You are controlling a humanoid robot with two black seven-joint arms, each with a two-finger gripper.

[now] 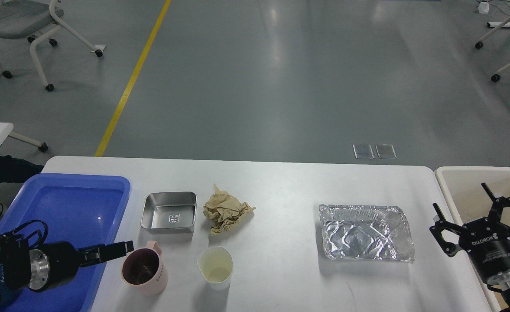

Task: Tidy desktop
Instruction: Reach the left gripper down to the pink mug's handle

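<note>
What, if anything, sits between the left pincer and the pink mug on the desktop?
Nothing visible. The left pincer points at the pink mug from just beside its rim, over the edge of the blue tray on the desktop.

Wide bare desktop (285,203) between crumpled brown paper (225,213) and foil tray (364,232); left of paper: steel dish (168,212), pink mug (144,268), paper cup (215,267) crowd together.
</note>
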